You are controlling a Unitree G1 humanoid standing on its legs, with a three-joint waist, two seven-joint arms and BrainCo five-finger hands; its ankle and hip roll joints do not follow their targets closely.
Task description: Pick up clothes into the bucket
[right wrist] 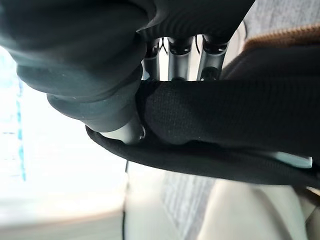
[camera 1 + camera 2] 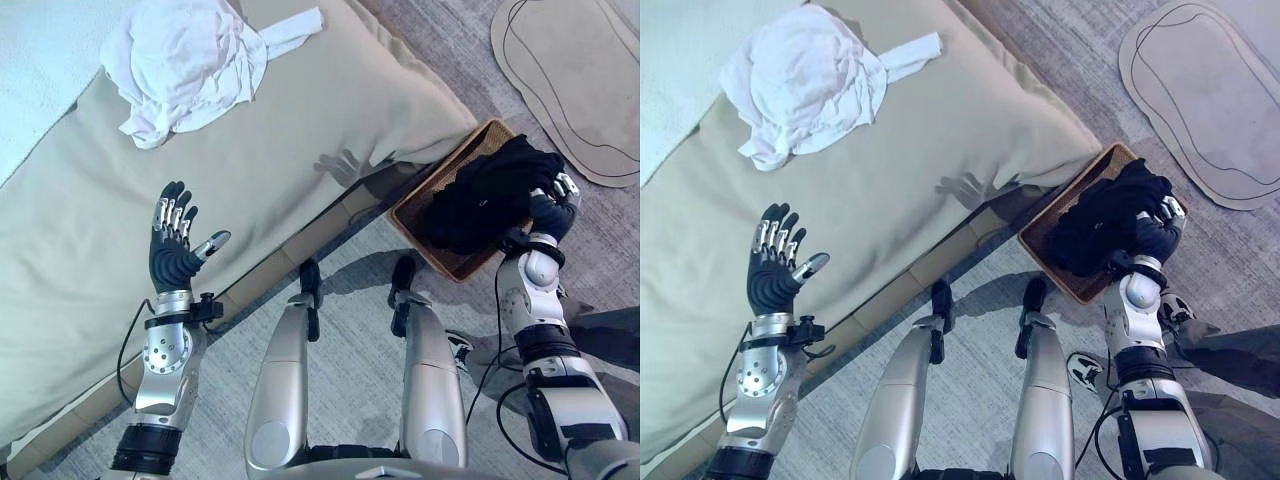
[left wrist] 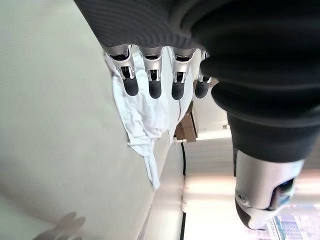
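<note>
A crumpled white garment point(image 2: 190, 62) lies on the beige cushion point(image 2: 300, 130) at the far left. My left hand point(image 2: 172, 245) is raised above the cushion's near part, palm facing right, open and holding nothing. A black garment point(image 2: 490, 195) hangs over the brown woven basket point(image 2: 425, 205) that stands on the floor against the sofa's edge. My right hand point(image 2: 553, 205) is at the garment's right side, and in the right wrist view its thumb and fingers point(image 1: 180, 55) pinch a fold of the black cloth point(image 1: 235, 115).
A flat beige mat point(image 2: 575, 75) lies on the grey carpet at the far right. A person in dark trousers and sneakers is beside my right arm. The sofa's wooden edge point(image 2: 300, 245) runs diagonally between cushion and carpet.
</note>
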